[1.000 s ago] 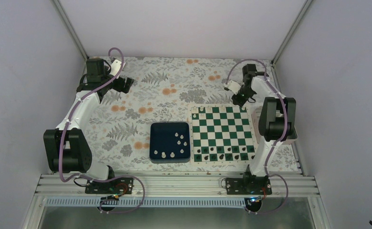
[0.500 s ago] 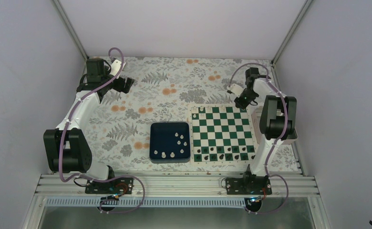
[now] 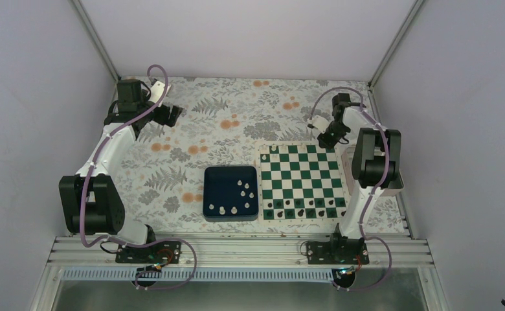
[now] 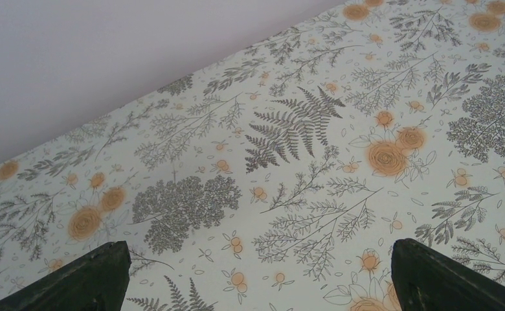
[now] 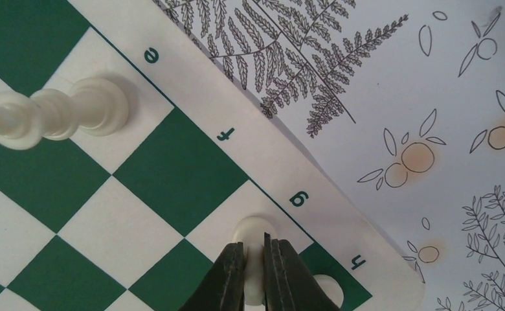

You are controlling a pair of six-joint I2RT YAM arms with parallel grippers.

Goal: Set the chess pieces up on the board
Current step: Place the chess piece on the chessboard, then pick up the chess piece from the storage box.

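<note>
The board [image 3: 302, 178], green and white checks with a cream border, lies at the right of the table. My right gripper [image 5: 255, 272] is shut on a white chess piece [image 5: 255, 234] whose base rests on the white g-file square at the board's far edge. Another white piece [image 5: 327, 288] stands on the h corner square beside it, and a tall white piece [image 5: 56, 116] on the e square. More white pieces [image 3: 245, 188] lie in the dark blue tray [image 3: 214, 193]. My left gripper [image 4: 259, 259] hangs open over bare tablecloth at the far left.
Small black pieces [image 3: 302, 210] line the board's near rows. The blue tray sits just left of the board. The floral cloth [image 3: 224, 123] covers the table, with walls close on three sides. My right arm's elbow [image 3: 376, 159] hangs over the bin right of the board.
My right wrist has lowered slightly at the board's far edge, with the white piece in its jaws. The left arm has not moved.
</note>
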